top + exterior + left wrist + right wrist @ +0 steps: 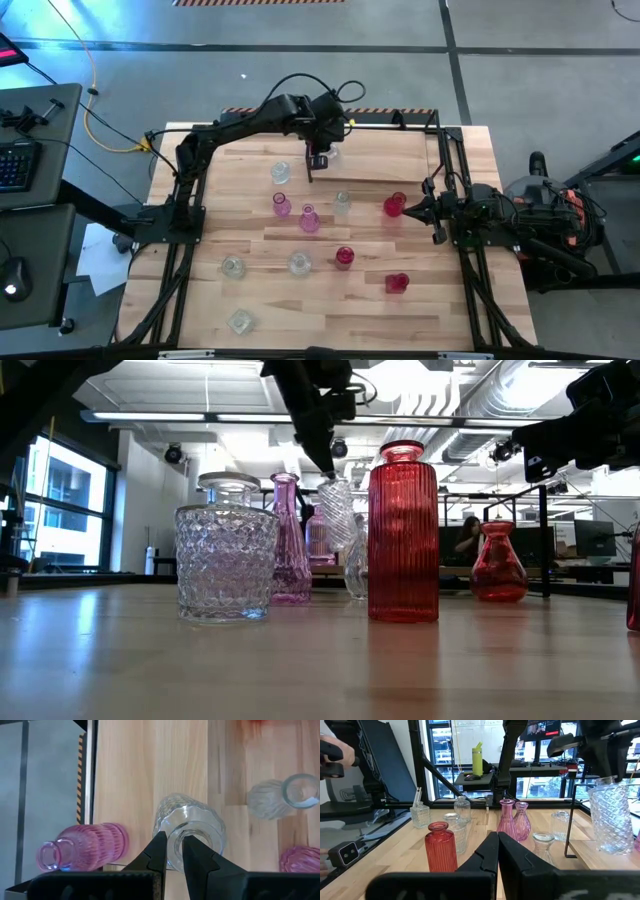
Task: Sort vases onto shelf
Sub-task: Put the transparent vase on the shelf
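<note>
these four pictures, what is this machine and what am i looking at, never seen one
It is a table robot with two dark arms, each ending in a two-finger gripper. One picture looks straight down, one looks level across the table top, and two come from cameras on the wrists. Small glass vases, clear, pink and red, stand on the wooden table. The left gripper reaches to the far side and pinches the rim of a clear ribbed vase, held over the shelf, where a pink vase lies on its side. The right gripper waits shut at the right edge, near a red vase.
</note>
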Tool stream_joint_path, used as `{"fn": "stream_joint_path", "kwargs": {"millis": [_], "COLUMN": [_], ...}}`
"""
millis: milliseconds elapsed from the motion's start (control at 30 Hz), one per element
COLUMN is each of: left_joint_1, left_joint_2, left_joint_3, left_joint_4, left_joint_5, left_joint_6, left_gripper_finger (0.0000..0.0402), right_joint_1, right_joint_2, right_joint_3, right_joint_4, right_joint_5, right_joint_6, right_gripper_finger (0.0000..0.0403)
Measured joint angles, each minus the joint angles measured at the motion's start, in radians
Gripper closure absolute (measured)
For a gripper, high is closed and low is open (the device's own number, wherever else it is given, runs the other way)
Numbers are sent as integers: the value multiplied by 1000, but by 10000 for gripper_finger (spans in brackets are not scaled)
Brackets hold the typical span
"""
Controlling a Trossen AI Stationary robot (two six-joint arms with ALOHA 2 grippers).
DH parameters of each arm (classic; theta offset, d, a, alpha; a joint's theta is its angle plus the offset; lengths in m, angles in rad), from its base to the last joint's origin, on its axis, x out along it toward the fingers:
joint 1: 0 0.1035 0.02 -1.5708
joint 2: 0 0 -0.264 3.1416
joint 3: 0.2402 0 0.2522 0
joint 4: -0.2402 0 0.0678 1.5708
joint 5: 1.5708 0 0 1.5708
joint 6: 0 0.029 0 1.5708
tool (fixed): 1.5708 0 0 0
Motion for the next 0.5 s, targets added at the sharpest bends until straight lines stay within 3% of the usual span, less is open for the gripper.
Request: {"fn": "stream_joint_path", "kwargs": {"millis": [500], "left_joint_1": [7], "left_joint_2": [50], "left_joint_3": [-1], "left_joint_4": [-2], "left_joint_5": [6], "left_joint_6": [-7], "left_gripper_finger": [372], "right_joint_1": [0], "right_joint_2": [0], "right_joint_3": [0], "right_joint_4": [0], "right_joint_5": [0], "right_joint_6": [0], "right_gripper_finger": [402]}}
